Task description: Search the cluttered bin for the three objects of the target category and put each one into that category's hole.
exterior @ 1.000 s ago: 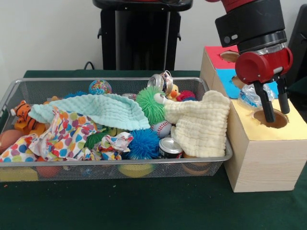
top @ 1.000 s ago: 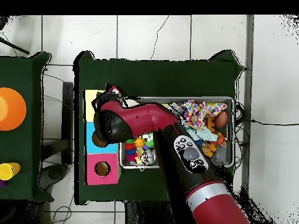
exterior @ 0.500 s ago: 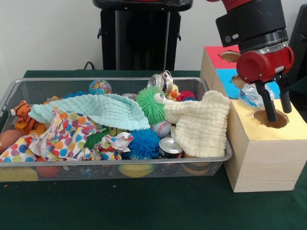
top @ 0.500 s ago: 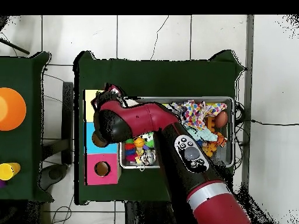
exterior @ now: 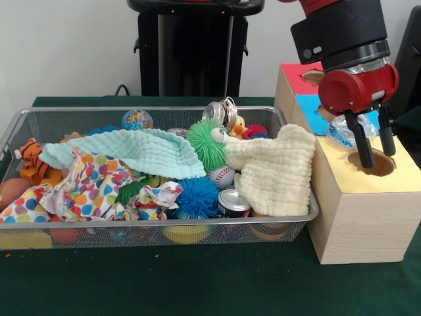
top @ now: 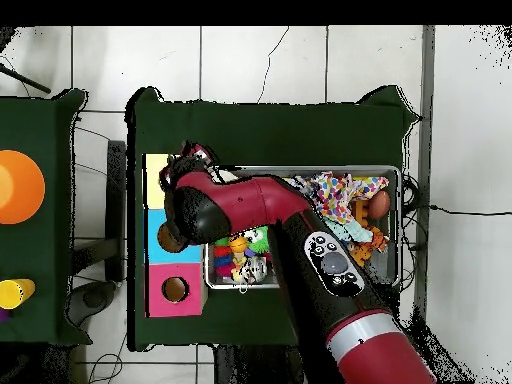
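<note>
While the hand (exterior: 372, 146) is held spread and empty over the yellow hole (exterior: 372, 162), a clear bottle (exterior: 343, 130) is seen at its nine o'clock; shifting left toward it, staying low, is advised.

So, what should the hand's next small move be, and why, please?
Probably shift left, staying low, toward the clear bottle on the yellow box: the hand hangs open and empty over its hole, fingertips low at the rim, so it must move over to reach the bottle.

Wire-mesh bin (exterior: 20, 125), heaped with cloths, toys and cans. Right of it, touching, wooden box (exterior: 358, 220); its near yellow hole (exterior: 376, 164) is open.
</note>
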